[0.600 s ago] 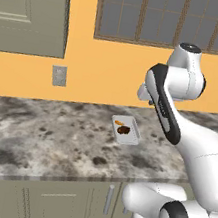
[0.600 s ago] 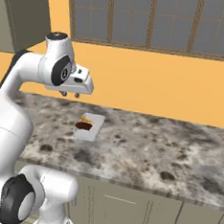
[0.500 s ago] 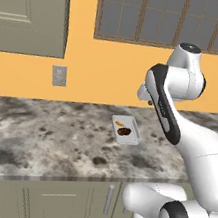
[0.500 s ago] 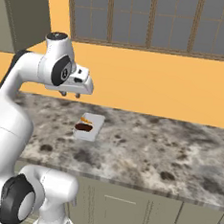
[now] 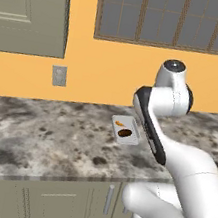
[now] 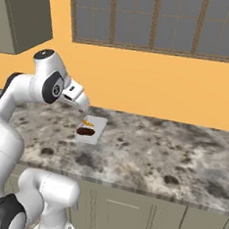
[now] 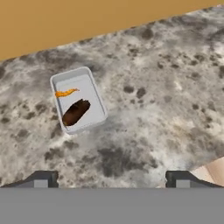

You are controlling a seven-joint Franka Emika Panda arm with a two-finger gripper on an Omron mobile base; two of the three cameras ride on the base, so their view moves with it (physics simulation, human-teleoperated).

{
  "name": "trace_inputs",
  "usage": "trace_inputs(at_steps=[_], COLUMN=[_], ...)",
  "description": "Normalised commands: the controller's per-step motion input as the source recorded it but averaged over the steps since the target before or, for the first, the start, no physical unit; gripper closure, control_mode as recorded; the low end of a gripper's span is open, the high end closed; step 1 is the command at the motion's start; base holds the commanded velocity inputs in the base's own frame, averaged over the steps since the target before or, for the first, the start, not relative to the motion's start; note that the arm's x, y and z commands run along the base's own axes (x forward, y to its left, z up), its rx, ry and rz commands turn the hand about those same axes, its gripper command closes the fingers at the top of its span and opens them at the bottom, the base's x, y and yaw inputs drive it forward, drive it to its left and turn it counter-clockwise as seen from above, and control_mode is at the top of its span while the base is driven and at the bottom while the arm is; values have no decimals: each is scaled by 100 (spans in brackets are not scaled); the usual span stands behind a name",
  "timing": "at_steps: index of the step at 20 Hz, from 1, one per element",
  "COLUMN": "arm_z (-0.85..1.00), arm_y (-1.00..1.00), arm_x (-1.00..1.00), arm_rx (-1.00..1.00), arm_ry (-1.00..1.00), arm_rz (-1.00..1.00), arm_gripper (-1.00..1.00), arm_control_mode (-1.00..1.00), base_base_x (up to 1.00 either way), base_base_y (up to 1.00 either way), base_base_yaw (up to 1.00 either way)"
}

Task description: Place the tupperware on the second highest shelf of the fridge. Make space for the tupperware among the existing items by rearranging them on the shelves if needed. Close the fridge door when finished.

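Note:
The tupperware (image 7: 78,105) is a shallow white rectangular tray lying on the marbled counter, with a brown lump and a thin orange strip inside. It also appears as the tupperware (image 5: 125,130) beside my arm and the tupperware (image 6: 90,129) in the right base view. My gripper (image 7: 111,181) hangs above the counter, off to one side of the tray and apart from it. It is open, with nothing between its fingertips (image 7: 41,179). In the right base view the gripper (image 6: 82,103) points down toward the tray. The fridge, its shelves and its door are out of view.
The grey-brown marbled counter (image 5: 51,131) runs along a yellow wall under a dark window (image 5: 172,18). An outlet plate (image 5: 59,76) sits on the wall, with a beige upper cabinet (image 5: 32,11) to its left. Lower cabinet doors (image 6: 127,216) line the counter's front edge.

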Motion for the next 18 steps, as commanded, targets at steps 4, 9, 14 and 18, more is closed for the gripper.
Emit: trace_inputs(at_steps=[4,9,14,18], arm_z=[-35,-35,-52,-66], arm_y=[2,-25,-8,0], arm_x=[-1,16,25,44], arm_rx=[19,30,27,10], arm_ry=[-2,20,7,3], arm_rz=[-46,-23,-22,-18], arm_gripper=[-100,-100,-100,-100], arm_control_mode=[-100,-100,-100,-100], base_base_x=[0,0,0,0], base_base_y=[0,0,0,0], base_base_yaw=[0,0,0,0])
